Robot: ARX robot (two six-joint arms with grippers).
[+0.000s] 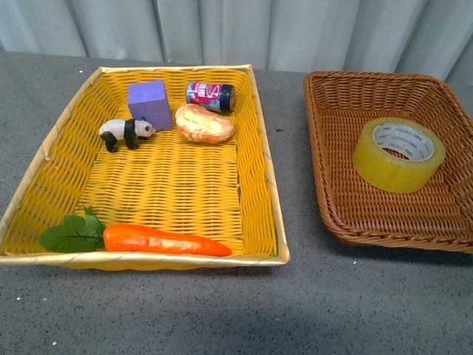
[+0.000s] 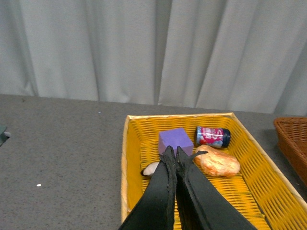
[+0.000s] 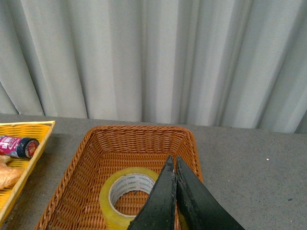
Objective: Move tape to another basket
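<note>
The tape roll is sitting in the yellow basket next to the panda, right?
No. The tape roll sits alone in the brown wicker basket, as the front view shows. The panda is in the yellow basket.

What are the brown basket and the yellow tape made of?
The brown basket looks like woven wicker, or plastic imitating it: criss-crossed strands show. The tape seems glossy see-through yellowish plastic film wound on a white printed core, probably cardboard.

Translucent yellow tape [image 1: 399, 154], brown wicker basket [image 1: 332, 185], bright yellow woven basket [image 1: 259, 155].
</note>
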